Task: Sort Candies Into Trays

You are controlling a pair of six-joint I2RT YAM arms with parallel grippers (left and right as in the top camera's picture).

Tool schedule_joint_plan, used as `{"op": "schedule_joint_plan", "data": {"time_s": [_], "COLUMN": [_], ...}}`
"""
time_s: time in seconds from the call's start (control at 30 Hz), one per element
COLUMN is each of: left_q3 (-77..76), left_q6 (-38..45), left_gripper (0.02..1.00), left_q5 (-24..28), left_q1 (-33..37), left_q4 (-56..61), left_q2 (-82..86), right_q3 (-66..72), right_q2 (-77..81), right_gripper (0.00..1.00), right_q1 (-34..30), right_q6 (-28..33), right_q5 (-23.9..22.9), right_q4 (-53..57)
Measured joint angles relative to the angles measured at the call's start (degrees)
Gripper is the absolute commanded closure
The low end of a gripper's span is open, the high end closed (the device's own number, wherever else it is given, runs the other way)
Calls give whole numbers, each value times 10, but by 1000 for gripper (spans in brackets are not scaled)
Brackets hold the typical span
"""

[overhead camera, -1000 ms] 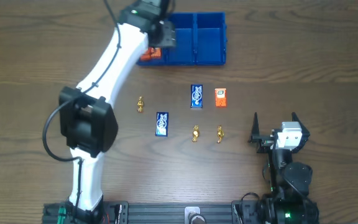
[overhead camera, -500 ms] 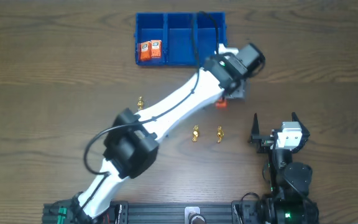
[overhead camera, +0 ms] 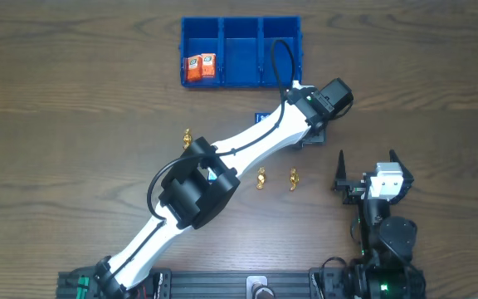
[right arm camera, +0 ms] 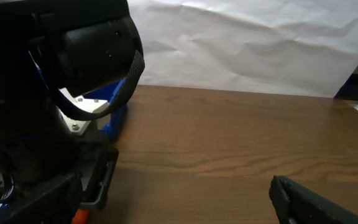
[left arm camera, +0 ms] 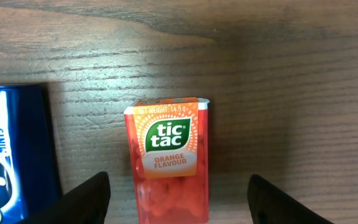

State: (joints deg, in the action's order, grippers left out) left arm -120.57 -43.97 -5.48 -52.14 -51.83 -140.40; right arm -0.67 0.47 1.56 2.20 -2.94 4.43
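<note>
My left gripper (left arm camera: 180,204) is open and hangs right over an orange candy box (left arm camera: 168,158) that lies flat on the wood, one finger on each side and apart from it. A blue mint pack (left arm camera: 14,155) lies beside the box. In the top view the left gripper (overhead camera: 314,131) is right of the table's middle and covers the orange box. The blue three-part tray (overhead camera: 280,50) at the back holds two orange boxes (overhead camera: 200,68) in its left compartment. My right gripper (overhead camera: 365,172) rests open near its base, with nothing in it.
Three small gold candies lie on the table: one (overhead camera: 187,139) at the left and two (overhead camera: 261,178) (overhead camera: 294,177) near the middle. The left arm crosses over a second blue pack (overhead camera: 214,172). The left arm's wrist (right arm camera: 73,81) looms close in the right wrist view.
The left arm has swung from the tray's left compartment, where it left an orange box, across to the right. It now sits lower over the orange box on the table. The right arm is still.
</note>
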Motion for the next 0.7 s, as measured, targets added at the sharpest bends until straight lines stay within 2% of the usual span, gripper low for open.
{"op": "schedule_joint_plan", "data": {"time_s": [0.37, 0.7], "left_q3": [0, -1], "left_q6": [-5, -11], "left_gripper": [347, 623], "left_q5": [0, 2], "left_q1": [0, 1], "left_q4": [0, 2], "left_q2": [-3, -17], "right_q3": [0, 0], "right_q2": [0, 0], "right_gripper": [3, 3], "right_q1": [0, 0], "right_q6": [0, 0], "right_q5": [0, 0], "right_q4": [0, 0]}}
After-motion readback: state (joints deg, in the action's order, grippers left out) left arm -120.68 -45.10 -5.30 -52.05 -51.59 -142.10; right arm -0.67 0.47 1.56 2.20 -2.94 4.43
